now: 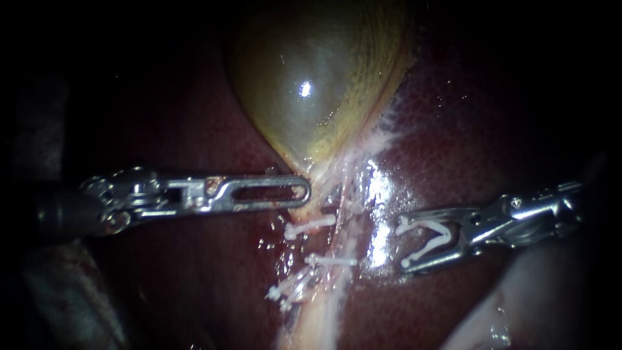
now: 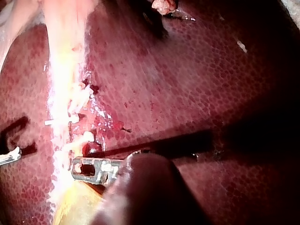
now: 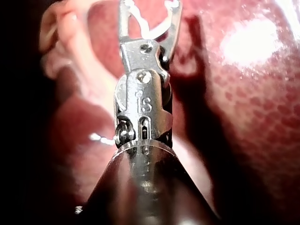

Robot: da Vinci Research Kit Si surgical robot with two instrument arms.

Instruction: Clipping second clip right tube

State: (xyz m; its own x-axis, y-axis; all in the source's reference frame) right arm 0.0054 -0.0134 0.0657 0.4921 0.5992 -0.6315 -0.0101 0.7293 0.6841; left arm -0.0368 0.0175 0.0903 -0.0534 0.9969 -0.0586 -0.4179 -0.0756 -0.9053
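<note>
Glossy mottled liver [image 1: 492,129]; right instrument [image 1: 402,244] holds white V-shaped clip [image 1: 421,225] between jaws.

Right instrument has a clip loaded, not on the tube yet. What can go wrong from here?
1. The loaded clip in the right instrument hangs open over wet liver, apart from the pale tubes; its tips may scrape the liver on approach.
2. Four clips already crowd those tubes, so the new one may land on or nudge one.
3. Glare beside the tubes may hide which tube gets caught.
</note>
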